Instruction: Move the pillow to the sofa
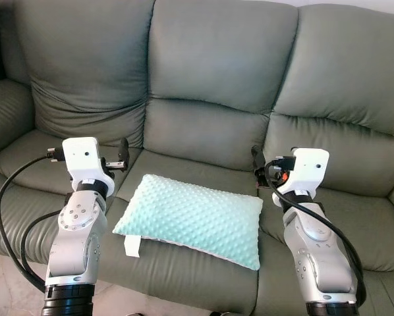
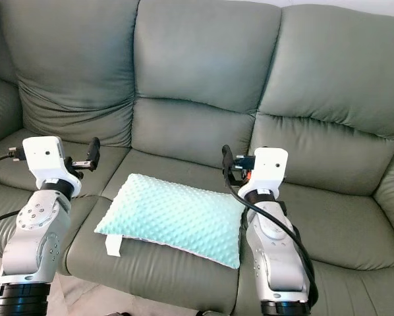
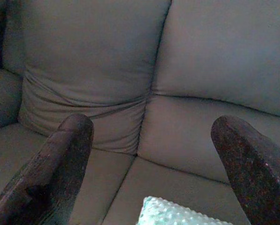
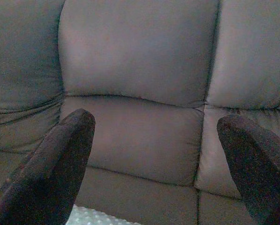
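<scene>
Left hand (image 1: 121,153) is up over the left side of the sofa (image 1: 217,79), fingers apart w/ nothing between them. In the left wrist view both fingertips (image 3: 65,154) sit wide, w/ only grey sofa back showing through the gap and a corner of the pillow (image 3: 177,215) down near the edge. Right hand (image 1: 257,161) mirrors it on the right: fingers apart, empty, raised just off the pillow's far right corner. The right wrist view looks at the middle back cushion between the two fingertips (image 4: 60,159).

Between the two hands, and a bit nearer than them, the pillow (image 1: 194,217), mint w/ a dotted texture, lies flat on the middle seat cushion. It's turned slightly, so its left corner sits farther back and its right corner reaches toward the near edge of the seat. A white tag (image 1: 132,245) sticks out at the near left corner. Neither hand touches it; both sit just beside it, one per end.

Progress, judged from how things lie: the pillow is on the sofa and released, so the main job looks done. What's left seems minor, e.g. pulling both arms back clear of the seat, maybe straightening the pillow if neatness counts. It looks stable and fully supported by the cushion.
</scene>
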Available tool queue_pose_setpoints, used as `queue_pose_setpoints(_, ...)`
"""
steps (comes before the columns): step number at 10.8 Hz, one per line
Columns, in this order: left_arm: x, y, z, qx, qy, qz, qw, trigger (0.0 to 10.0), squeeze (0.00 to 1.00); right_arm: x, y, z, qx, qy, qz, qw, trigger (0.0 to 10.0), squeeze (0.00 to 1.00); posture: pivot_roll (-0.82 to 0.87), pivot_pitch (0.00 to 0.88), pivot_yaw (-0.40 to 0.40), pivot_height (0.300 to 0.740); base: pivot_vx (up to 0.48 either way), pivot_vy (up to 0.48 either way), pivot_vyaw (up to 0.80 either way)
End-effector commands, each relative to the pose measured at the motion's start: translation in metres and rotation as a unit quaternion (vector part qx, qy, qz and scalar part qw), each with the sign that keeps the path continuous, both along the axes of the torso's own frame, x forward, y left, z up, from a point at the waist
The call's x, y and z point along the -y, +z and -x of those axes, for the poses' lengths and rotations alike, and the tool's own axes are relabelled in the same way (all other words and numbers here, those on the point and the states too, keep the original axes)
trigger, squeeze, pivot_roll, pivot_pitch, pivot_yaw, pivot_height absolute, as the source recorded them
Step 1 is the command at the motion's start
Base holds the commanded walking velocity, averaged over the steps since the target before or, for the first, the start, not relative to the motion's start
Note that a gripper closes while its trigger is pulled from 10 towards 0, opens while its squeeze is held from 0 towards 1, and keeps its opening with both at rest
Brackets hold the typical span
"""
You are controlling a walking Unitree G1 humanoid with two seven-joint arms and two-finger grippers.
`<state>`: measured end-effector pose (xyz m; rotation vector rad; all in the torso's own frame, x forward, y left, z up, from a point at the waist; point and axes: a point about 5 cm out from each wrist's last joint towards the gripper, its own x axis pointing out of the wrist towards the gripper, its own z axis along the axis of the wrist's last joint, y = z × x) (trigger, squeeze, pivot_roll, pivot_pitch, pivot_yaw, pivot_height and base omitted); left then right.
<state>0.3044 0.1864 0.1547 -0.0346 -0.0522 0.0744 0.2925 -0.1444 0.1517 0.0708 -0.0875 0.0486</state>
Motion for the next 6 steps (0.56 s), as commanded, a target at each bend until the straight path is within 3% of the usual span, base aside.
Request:
queue_pose_setpoints(1, 0.0032, 0.0036, -0.0012, 0.002, -0.010, 0.002, 1.000, 10.0, 0.00, 0.0022, 0.0001, 0.0007, -0.003, -0.008, -0.004, 1.000, 10.0, 0.00, -0.10, 0.096, -0.016, 0.740, 0.000, 0.000, 0.00)
queue_pose_setpoints(3, 0.0033, 0.0031, -0.0012, 0.000, -0.013, 0.004, 1.000, 10.0, 0.00, 0.0027, -0.0006, 0.0007, -0.004, -0.010, -0.006, 1.000, 10.0, 0.00, -0.10, 0.098, -0.016, 0.740, 0.000, 0.000, 0.00)
queue_pose_setpoints(6, 0.0037, 0.0026, -0.0011, -0.004, -0.013, 0.006, 1.000, 10.0, 0.00, 0.0037, -0.0007, 0.0005, -0.005, -0.013, -0.007, 1.000, 10.0, 0.00, -0.10, 0.099, -0.016, 0.740, -0.299, 0.000, 0.00)
